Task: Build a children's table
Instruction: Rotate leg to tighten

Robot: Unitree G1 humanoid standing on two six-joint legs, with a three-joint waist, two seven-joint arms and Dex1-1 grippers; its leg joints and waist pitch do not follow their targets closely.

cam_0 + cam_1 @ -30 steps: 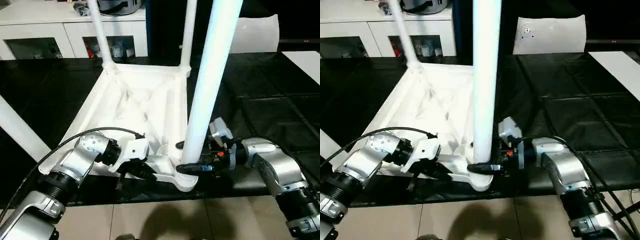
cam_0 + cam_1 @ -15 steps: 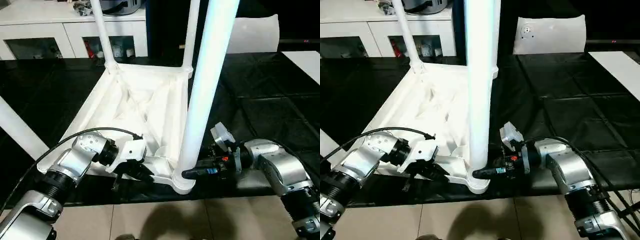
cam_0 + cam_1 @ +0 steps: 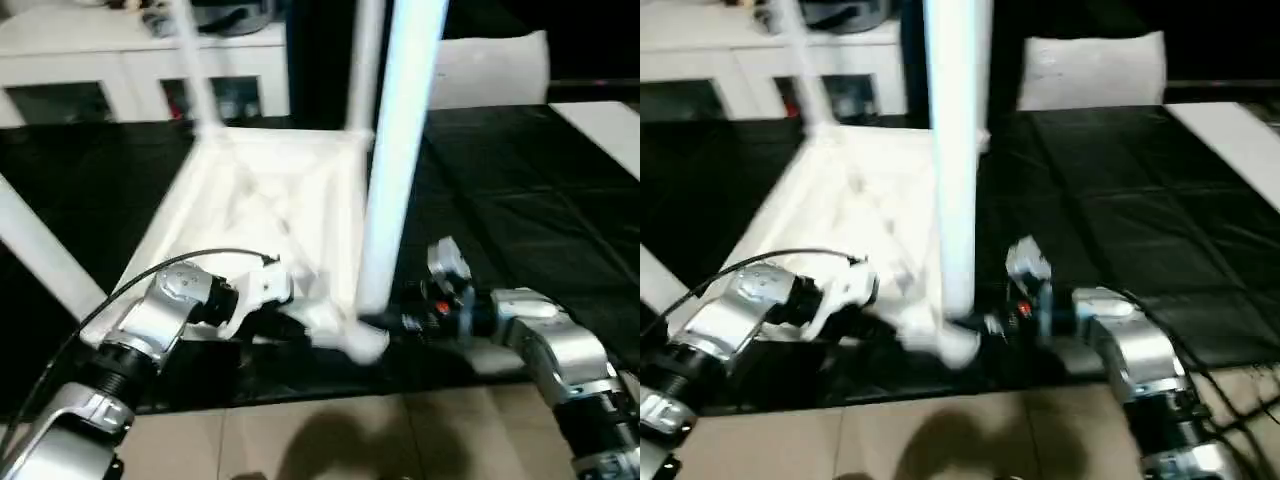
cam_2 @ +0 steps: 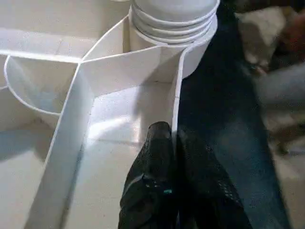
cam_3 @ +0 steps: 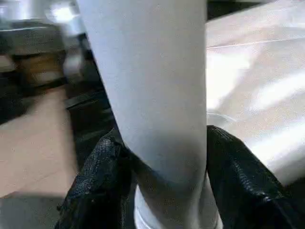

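Right claw (image 5: 162,148) closes its two black fingers on either side of the long white tapered tubular leg (image 3: 395,170), low down, just above the corner socket where that leg stands upright. Beneath everything lies the wide black-covered tabletop (image 3: 520,200), and on it the white ribbed plastic children's table (image 3: 260,190) rests upside down, near the front edge, its other legs (image 3: 362,70) pointing up. Left claw (image 4: 174,138) is nearly closed, pinching the thin rim wall of the children's table beside the same corner socket
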